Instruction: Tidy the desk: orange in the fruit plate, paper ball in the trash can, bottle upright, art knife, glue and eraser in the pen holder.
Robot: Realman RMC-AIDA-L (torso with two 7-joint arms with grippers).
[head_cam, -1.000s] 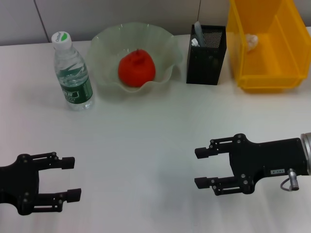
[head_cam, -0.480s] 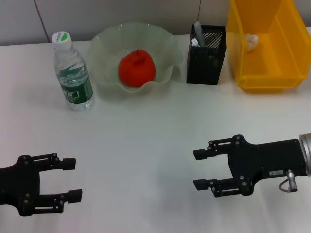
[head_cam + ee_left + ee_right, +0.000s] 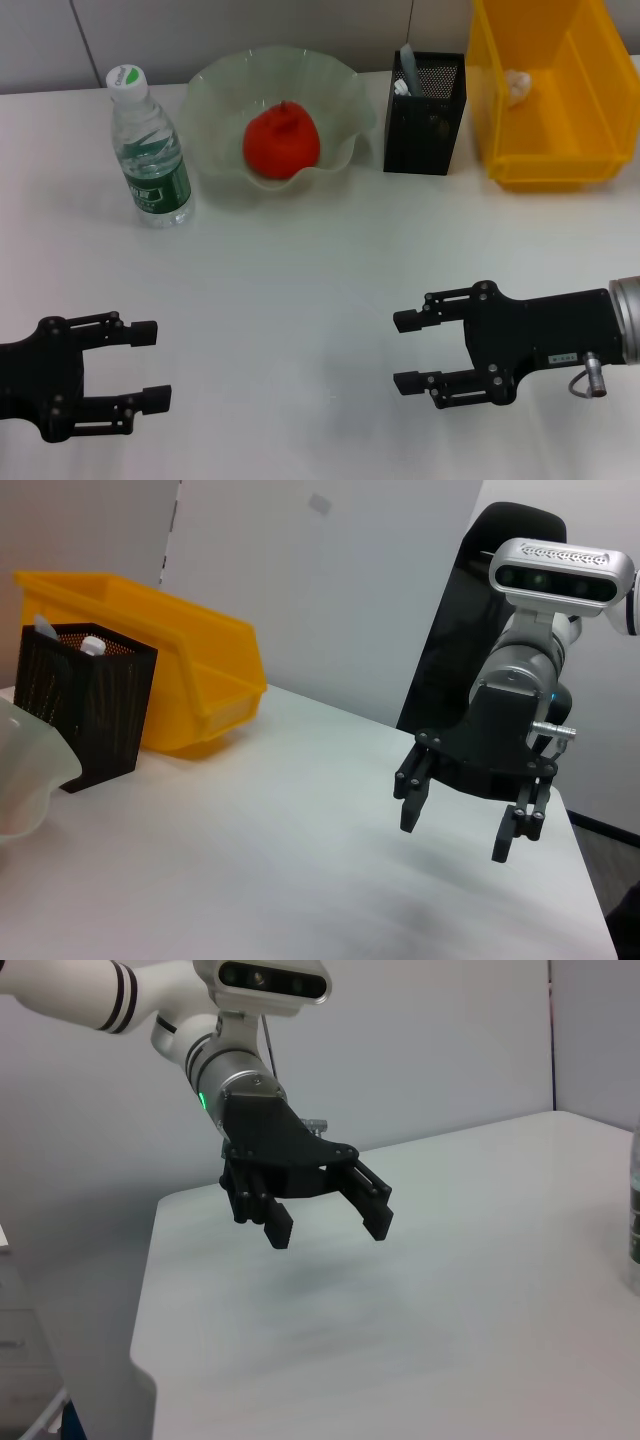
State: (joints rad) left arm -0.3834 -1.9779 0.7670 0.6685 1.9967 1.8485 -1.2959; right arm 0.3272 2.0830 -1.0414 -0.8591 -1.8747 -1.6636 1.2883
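Bottle upright, looks light but slick & squashy, so grip at label if needed; orange in plate; left gripper & right gripper both spread, holding nothing.

My head view cuts the trash can off at the top and right edge. Inside the pen holder I only see pale tips above the mesh, too small to tell apart. Right wrist view: bottle mostly out of frame.
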